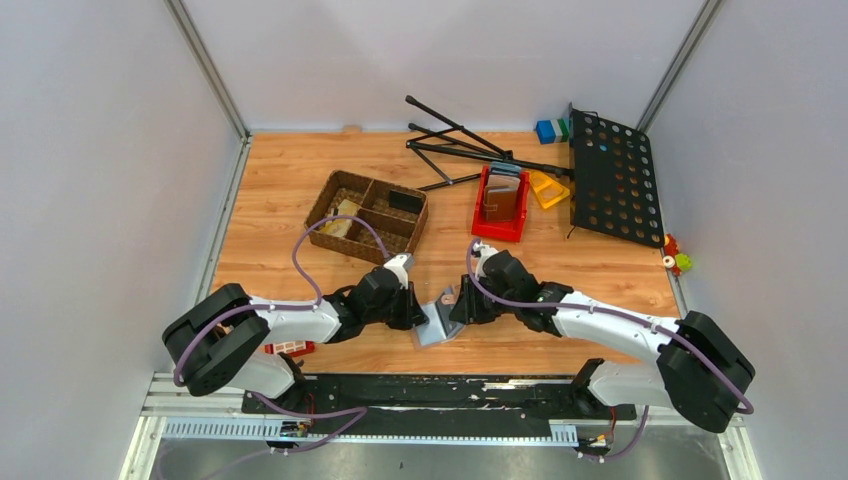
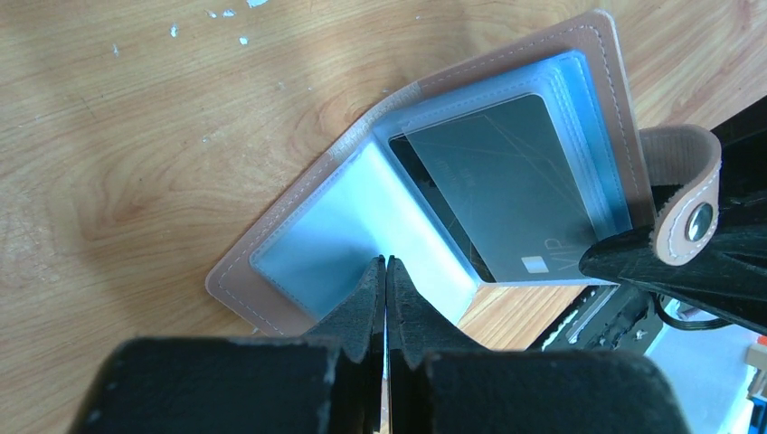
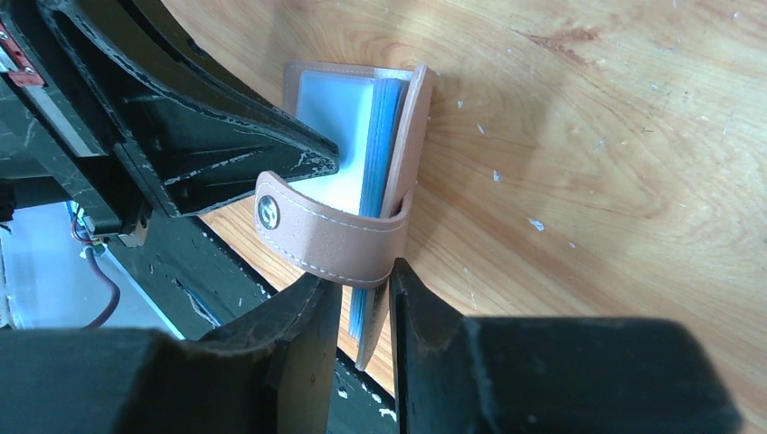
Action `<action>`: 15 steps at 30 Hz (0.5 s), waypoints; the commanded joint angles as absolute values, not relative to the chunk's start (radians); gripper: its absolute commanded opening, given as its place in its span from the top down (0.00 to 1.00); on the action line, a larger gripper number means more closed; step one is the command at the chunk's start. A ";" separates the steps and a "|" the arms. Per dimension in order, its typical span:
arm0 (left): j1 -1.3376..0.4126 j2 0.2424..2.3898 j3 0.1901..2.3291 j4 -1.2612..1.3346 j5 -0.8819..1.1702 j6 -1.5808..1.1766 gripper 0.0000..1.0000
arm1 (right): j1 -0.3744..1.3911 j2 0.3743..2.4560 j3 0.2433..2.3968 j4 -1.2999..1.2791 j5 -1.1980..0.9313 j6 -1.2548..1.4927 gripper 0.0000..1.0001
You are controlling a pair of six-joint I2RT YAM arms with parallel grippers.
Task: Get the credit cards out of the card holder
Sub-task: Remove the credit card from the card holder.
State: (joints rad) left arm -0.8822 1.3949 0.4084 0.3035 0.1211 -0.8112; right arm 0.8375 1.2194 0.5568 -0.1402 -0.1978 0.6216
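top external: basket (image 1: 322, 198) beyond card holder (image 1: 436, 325)

On my left wrist view, the silvery grey plastic card (image 2: 506, 181) inside the taupe-brown leather card holder (image 2: 307, 203) shows "VIP" toward its four o'clock corner; its other print is unreadable.
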 commanded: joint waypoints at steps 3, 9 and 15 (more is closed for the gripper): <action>-0.888 1.407 0.432 0.255 0.091 -0.774 1.00 | 0.839 1.226 0.594 -0.089 -0.206 0.606 0.79; -0.890 1.404 0.434 0.247 0.084 -0.769 1.00 | 0.841 1.296 0.572 -0.050 -0.232 0.606 0.84; -0.891 1.402 0.437 0.237 0.083 -0.766 1.00 | 0.840 1.311 0.594 -0.076 -0.228 0.598 0.81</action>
